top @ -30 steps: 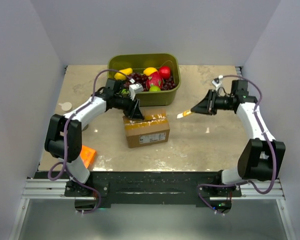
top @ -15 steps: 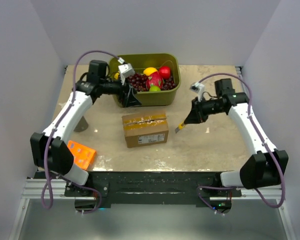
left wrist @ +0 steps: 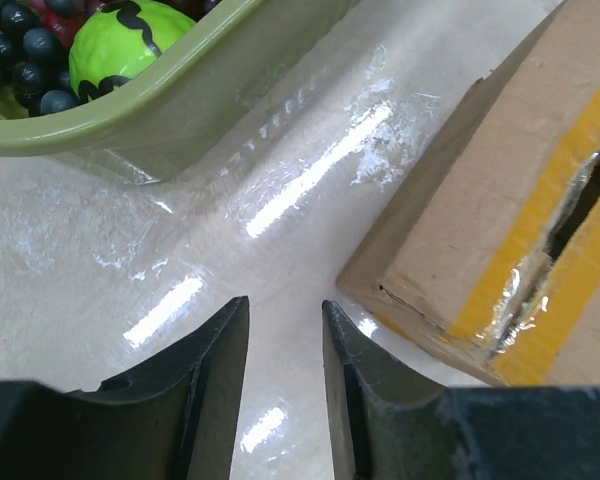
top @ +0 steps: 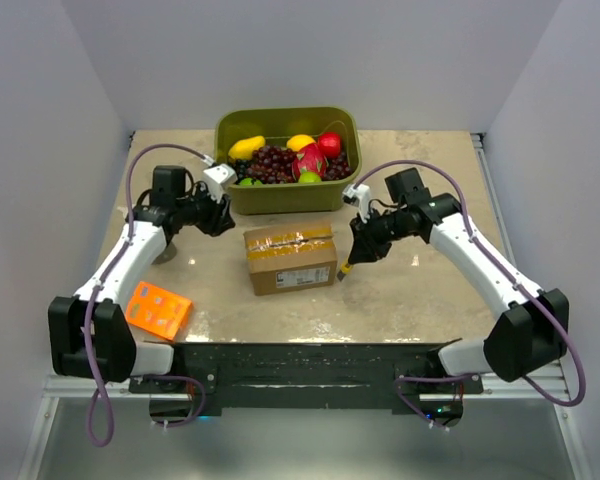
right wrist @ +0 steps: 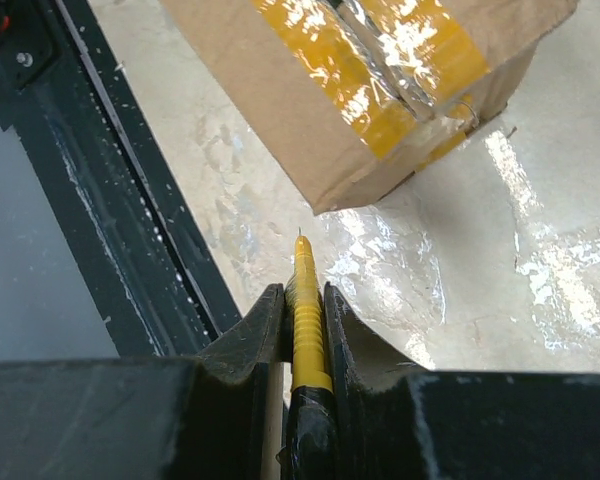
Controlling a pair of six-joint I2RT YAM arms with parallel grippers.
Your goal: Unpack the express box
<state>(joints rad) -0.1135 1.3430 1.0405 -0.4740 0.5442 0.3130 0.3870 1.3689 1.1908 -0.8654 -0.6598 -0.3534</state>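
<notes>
Beige tabletop (top: 410, 300) carries the express box (top: 291, 257) at centre, its taped seam split. The left gripper (left wrist: 285, 310), arm bent inward, hovers off the box's far-left corner, jaws slightly parted and empty. The right gripper (right wrist: 302, 295) angles down beside the box's right end, clamping a yellow cutter (right wrist: 307, 320).

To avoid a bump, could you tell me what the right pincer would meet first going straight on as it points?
Probably the box, its corner just beyond the cutter in the right pincer; depth is unclear, so the table might come first.
</notes>
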